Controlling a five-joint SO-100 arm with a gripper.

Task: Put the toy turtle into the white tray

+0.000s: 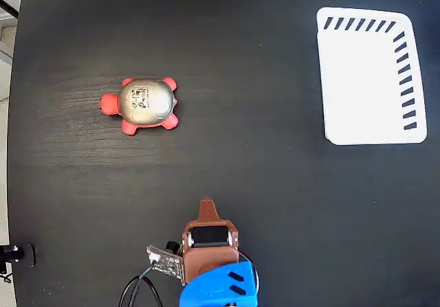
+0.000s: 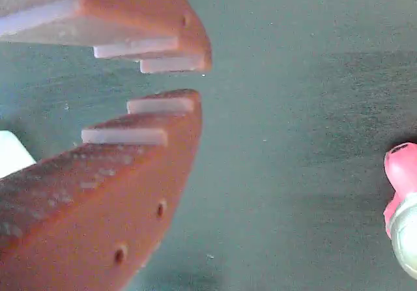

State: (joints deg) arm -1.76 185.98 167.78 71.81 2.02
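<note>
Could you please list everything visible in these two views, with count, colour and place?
toy turtle: one, red-orange head and legs, silver-gold shell with a dark mark, left of centre on the table in the fixed view; its edge shows at the right of the wrist view.
white tray: one, white with dark slanted slots on two edges, upper right, nothing in it.
table: one, black, under everything.
cable: one, black, bottom edge beside the arm.
arm: one, blue with a brown end, bottom centre.
pincer: one, brown-orange, nearly closed with a small gap, holding nothing.
</note>
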